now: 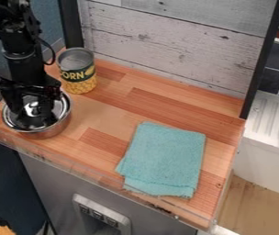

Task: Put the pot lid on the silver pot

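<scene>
Silver metal lid [31, 109] at the mouth of the silver metal pot [52, 130], near the yellow-green can [79, 77]. Likely light, rigid, slick; grab top-centre. Black claw [33, 120] over it, can't tell if gripping.

Yellow word "CORN" [77, 73], on the green label [75, 80] of a can [76, 56]

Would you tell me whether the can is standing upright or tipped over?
Upright: the can stands on its base, its round top facing up.

Shiny metal lid [31, 107] over upright silver pot [51, 130], at left on wooden counter [108, 112]
</scene>
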Controlling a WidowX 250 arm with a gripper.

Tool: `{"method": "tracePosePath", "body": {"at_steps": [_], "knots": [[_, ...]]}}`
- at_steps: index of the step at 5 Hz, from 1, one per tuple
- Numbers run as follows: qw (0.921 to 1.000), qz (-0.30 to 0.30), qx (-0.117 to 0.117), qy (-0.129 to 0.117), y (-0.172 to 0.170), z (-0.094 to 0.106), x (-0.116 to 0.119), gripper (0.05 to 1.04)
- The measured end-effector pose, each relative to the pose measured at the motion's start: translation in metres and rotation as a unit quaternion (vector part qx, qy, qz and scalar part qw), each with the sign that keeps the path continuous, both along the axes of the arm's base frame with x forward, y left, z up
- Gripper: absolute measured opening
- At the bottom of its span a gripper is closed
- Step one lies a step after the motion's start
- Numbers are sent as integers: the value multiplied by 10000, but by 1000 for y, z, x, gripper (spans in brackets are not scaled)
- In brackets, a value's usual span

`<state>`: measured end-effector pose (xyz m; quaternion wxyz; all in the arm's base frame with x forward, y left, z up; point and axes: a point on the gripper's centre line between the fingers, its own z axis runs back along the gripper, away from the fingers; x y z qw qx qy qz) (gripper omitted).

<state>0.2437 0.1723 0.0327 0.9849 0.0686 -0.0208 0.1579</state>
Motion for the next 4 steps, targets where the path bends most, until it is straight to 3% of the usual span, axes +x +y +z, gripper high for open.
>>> {"method": "tracePosePath", "body": {"at_steps": [1, 2, 3, 4], "knots": [[9999, -62, -105, -81, -4, 1, 3, 1009], [9993, -320, -13, -186, -9, 16, 7, 1005], [9954, -942, 96, -135, -19, 27, 10, 1000], [9842, -1756, 225, 19, -25, 29, 14, 1000]]}}
